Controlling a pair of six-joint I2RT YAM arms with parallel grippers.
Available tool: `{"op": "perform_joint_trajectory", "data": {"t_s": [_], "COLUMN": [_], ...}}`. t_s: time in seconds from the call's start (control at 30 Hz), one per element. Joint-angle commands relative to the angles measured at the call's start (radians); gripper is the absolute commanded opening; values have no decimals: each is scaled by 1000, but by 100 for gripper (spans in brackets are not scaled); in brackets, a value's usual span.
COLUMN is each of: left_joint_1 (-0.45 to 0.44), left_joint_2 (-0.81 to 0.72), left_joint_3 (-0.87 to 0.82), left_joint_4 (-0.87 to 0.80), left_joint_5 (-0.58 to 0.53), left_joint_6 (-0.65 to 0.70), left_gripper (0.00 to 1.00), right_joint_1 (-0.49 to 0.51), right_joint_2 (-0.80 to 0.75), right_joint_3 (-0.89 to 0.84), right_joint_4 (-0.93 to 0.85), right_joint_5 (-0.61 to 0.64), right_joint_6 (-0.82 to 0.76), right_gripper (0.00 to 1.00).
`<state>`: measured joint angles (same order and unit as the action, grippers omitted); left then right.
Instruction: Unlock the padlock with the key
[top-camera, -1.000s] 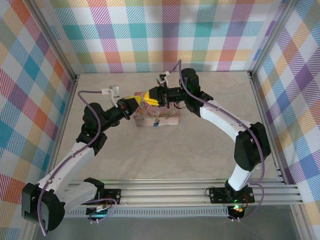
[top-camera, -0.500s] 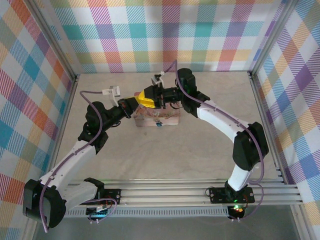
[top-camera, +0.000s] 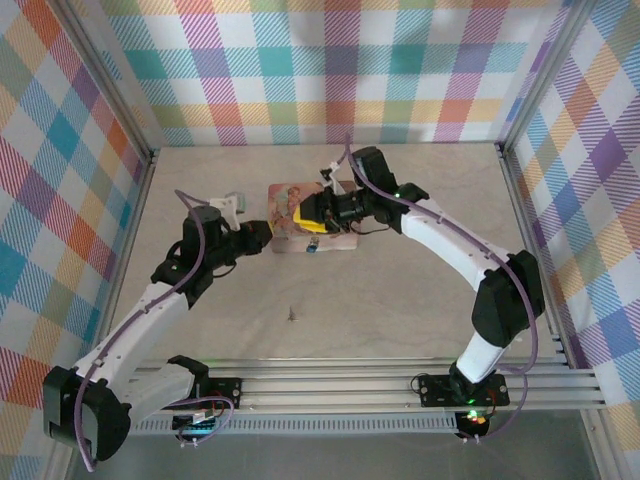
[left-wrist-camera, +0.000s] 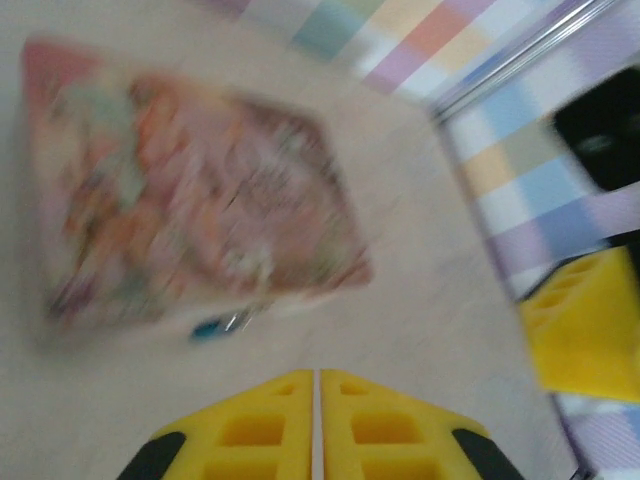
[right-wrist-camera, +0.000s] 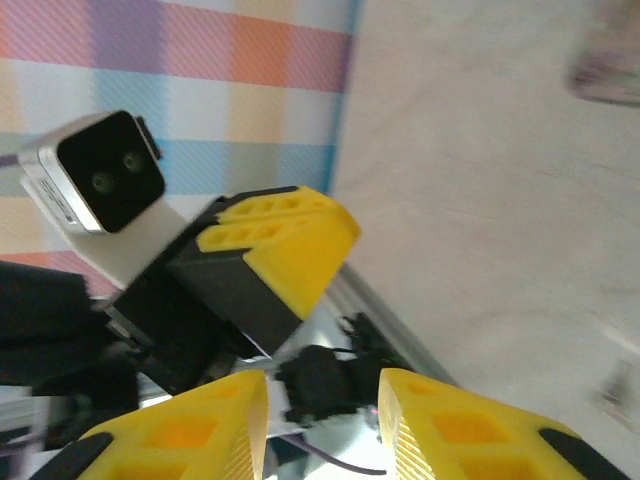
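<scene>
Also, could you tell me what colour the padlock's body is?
The padlock is blue-bodied; the top external view shows it best.

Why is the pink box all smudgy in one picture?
Left wrist view: the pink box and the blue padlock are smeared and out of focus; top external view: sharp and evenly lit; right wrist view: the table goes streaky toward the right edge.

1. The box (top-camera: 285, 205) is sitting on the tabletop's (top-camera: 400, 310) far half.
2. The padlock (top-camera: 313, 247) is hanging on the box's front.
3. The key (top-camera: 291, 314) is lying well before both.
4. The left gripper (top-camera: 260, 236) is hanging just left of the box, the right gripper (top-camera: 316, 216) over it.
</scene>
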<state>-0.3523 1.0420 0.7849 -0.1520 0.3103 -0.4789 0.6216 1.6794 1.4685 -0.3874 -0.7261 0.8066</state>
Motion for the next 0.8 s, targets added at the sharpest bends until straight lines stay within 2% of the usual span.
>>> {"op": "perform_joint_trajectory", "data": {"t_s": [0.0,0.13,0.3,0.43,0.6,0.77], "left_joint_1": [-22,-154,-357,-473,-491,-491], "left_joint_2": [52,104,178,305,453,490], "left_joint_3": [33,8,-6,75,96,75], "left_joint_4": [-358,-501,-533,-601,-562,-494], "left_joint_5": [-26,-135,-216,-304,-294,-313], "left_joint_6": [31,-81,-234,-261,-289,-325], "left_gripper": [13,19,28,36,37,37], "right_joint_1": [5,9,8,0,-22,-37], "right_joint_2": [-38,-61,-68,-75,-87,-108], "right_joint_3": [-61,-188,-230,-251,-291,-330], "right_joint_4": [-252,-230,-260,-272,-270,-270], "right_joint_5": [139,194,216,225,221,211], "right_joint_6": [-183,-149,-173,-179,-170,-164], "right_gripper": [35,37,38,38,39,39]}}
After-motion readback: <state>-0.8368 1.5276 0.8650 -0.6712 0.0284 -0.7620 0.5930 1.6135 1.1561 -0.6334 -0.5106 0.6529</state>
